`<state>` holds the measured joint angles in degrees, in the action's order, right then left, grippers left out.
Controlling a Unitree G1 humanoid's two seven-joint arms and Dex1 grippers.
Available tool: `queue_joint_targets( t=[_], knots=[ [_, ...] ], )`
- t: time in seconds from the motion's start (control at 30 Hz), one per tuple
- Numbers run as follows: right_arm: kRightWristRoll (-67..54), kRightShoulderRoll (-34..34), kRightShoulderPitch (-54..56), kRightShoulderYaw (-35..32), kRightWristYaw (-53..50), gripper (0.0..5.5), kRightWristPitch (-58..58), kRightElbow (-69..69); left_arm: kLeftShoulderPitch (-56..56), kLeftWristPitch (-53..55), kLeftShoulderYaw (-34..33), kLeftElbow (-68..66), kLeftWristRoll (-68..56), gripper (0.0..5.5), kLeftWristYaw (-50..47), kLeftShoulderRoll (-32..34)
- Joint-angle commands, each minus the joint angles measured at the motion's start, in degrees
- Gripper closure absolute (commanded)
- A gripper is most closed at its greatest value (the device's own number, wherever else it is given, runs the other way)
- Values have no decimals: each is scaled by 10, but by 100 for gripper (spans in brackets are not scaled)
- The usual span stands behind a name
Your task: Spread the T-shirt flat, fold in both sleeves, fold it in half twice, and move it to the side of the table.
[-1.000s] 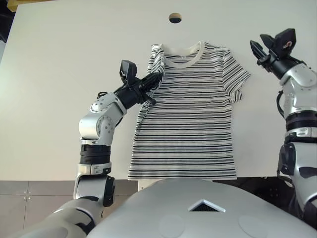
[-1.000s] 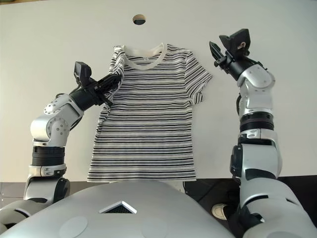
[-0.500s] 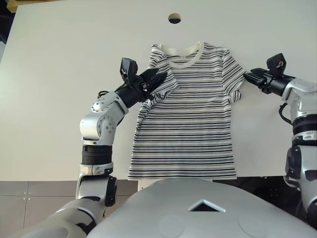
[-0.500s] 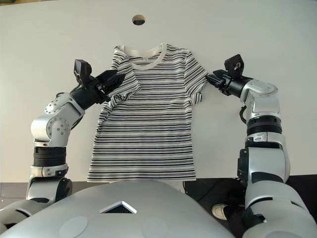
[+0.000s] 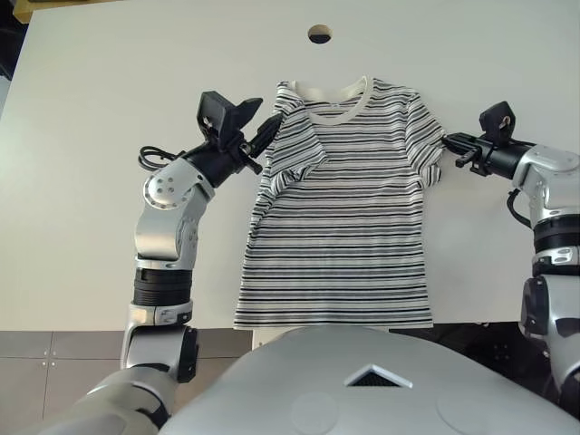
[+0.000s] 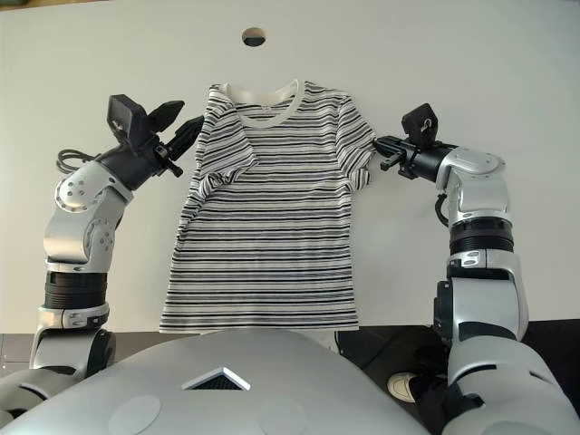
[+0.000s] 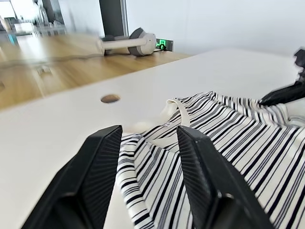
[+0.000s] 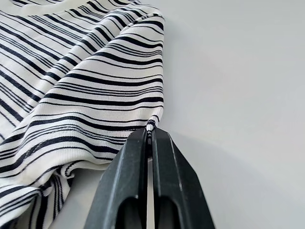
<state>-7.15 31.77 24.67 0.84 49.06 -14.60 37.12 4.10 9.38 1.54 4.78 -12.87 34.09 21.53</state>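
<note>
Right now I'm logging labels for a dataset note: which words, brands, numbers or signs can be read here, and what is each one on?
No text can be read in these views.
T-shirt: stripes only, no print or tag showing.
Green lit mark beside the grey device in the room behind: too blurred to read.

Round dark hole [image 5: 319,33], upper centre of frame. Left wrist view, upper left: wooden surface [image 7: 52,64], white-grey device [image 7: 129,43] beside green lit sign, dark post [image 7: 112,16] behind.
</note>
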Motion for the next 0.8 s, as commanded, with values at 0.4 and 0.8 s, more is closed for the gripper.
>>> queue_joint_targets(
  t=[0.4, 0.8],
  knots=[
    [-58, -1, -48, -8, -2, 536, -131, -295, -69, -467, 27, -111, 216, 335, 53, 152],
    [-72, -136, 9, 88, -56, 536, -216, -322, -48, -708, 8, -123, 429, 335, -103, 201]
  ],
)
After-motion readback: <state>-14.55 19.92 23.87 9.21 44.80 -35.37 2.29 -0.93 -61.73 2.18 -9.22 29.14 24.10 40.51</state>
